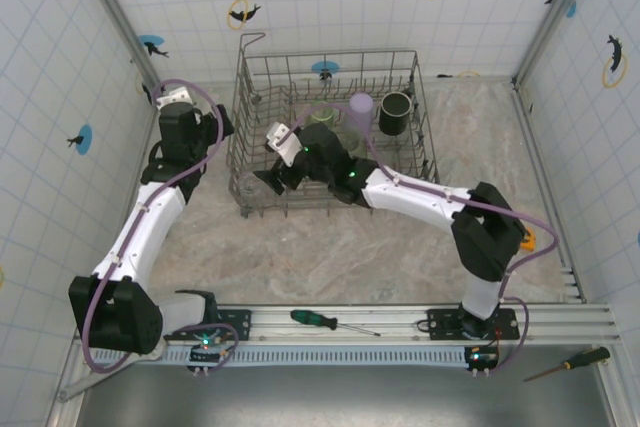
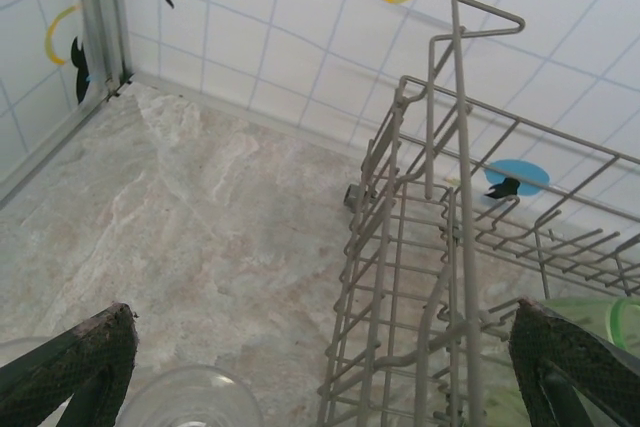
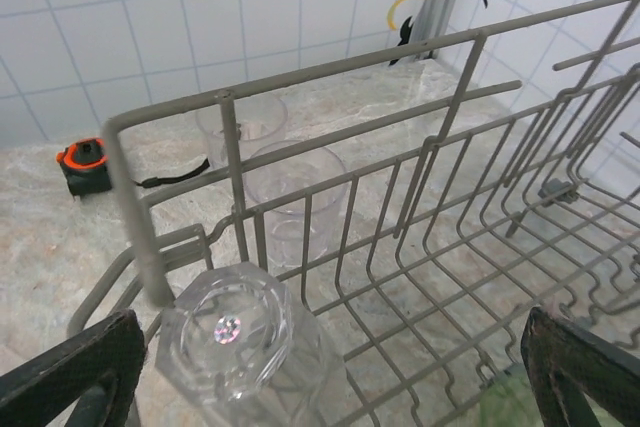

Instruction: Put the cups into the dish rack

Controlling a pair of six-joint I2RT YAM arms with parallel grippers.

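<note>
Right hand [image 3: 322,375] gapes wide, gripping nothing, an upturned clear cup [image 3: 238,345] between its fingers in the dish rack [image 3: 135,212]. Withdrawing crookedly, a finger could topple it.

A large grey wire dish rack [image 3: 450,197] spreads across the frame, its rim bar slanting up to the right and its floor grid running below. In its near left corner, just beside the thick corner post, a clear faceted glass tumbler [image 3: 240,347] sits base-up. Beyond the rack's wall, two more clear tumblers stand upright on the pale marbled table [image 3: 60,237], one [image 3: 297,197] just beside the wires and another [image 3: 240,119] behind it. A small orange-and-black object [image 3: 82,165] with a black strap lies at the left, near the white tiled wall [image 3: 150,37]. The dark jaws stand wide apart at the bottom corners, gripping nothing.
</note>
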